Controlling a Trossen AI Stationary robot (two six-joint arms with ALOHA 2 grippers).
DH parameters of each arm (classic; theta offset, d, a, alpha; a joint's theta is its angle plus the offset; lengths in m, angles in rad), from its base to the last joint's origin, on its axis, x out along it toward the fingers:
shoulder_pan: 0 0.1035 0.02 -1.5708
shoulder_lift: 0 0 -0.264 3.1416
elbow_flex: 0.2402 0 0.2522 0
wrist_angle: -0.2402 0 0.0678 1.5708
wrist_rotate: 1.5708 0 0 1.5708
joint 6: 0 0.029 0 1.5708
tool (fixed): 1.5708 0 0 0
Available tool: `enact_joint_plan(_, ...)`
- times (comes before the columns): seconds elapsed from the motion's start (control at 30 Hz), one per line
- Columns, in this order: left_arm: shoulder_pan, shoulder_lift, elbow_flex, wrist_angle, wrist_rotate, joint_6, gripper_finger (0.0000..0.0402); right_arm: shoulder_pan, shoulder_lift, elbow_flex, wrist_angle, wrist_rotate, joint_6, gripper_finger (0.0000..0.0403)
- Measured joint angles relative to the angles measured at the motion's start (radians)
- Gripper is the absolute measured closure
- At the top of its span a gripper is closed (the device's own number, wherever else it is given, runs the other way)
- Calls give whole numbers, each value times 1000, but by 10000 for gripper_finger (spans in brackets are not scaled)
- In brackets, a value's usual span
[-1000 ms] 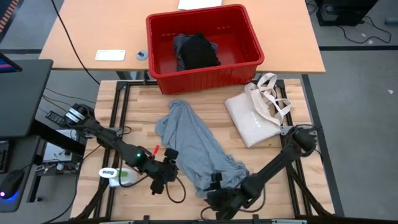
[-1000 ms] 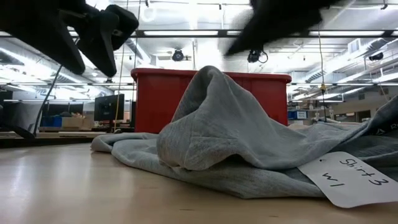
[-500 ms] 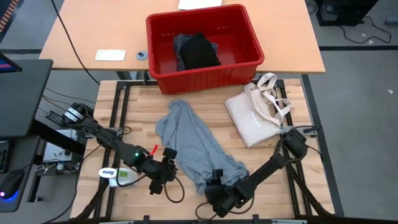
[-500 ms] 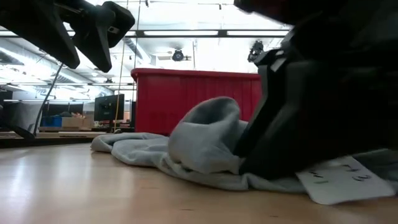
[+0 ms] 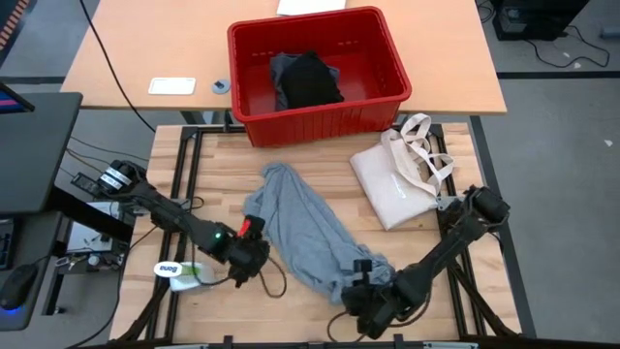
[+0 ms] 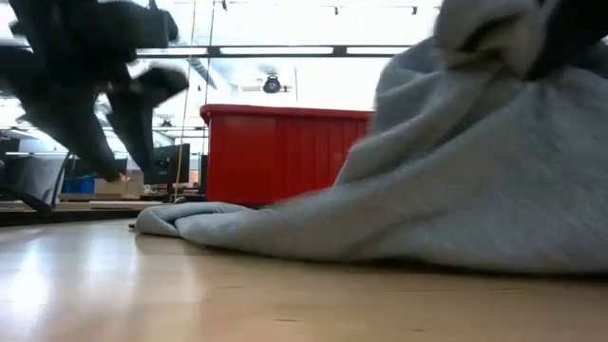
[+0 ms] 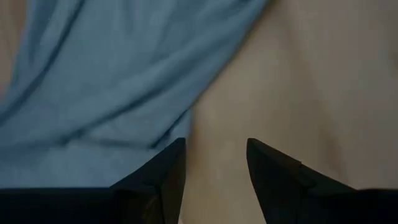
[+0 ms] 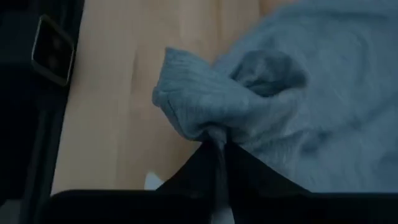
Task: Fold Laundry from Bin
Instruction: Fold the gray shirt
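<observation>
The light grey T-shirt lies in a diagonal strip across the wooden table, and its near end is raised. My right gripper is shut on that near end at the table's near right. My left gripper hovers open over bare wood at the shirt's left edge, near the table's front. The red bin stands beyond the table's far edge with a black garment inside. My right gripper pinches a gathered bunch of the T-shirt's near end between its two fingers, several layers crumpled together. The fingers slant down from the near right. The held end is lifted and the cloth slopes down from it to the part lying on the table.
A cream tote bag lies at the table's far right, beside the shirt. A white bottle lies near the front left corner. A white card rests on the far desk left of the bin.
My right gripper has shut on the shirt's near end, then risen and gone toward the table's right edge, lifting that end into a slope while the far part stays on the table. My left gripper has tipped downward and moved toward the shirt's left edge, still open.
</observation>
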Motion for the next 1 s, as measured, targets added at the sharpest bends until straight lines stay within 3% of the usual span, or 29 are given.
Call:
enact_joint_plan(0.17, 95, 0, -67, -12, -25, -93, 225, 4, -7, 0, -69, -16, 62, 379)
enact_joint_plan(0.47, 183, 2, -105, -150, -78, -23, 225, 4, 33, 0, -66, -33, 90, 376)
enact_joint_plan(0.8, 263, 3, -210, 65, -91, 119, 230, 2, 41, 0, -56, -15, 87, 376)
enact_joint_plan(0.9, 296, 2, -215, 82, -56, 150, 272, 2, 41, 0, -52, -6, 86, 375)
enact_joint_plan(1.0, 317, 0, -211, 62, -62, 159, 366, 2, 41, 0, -45, -6, 86, 375)
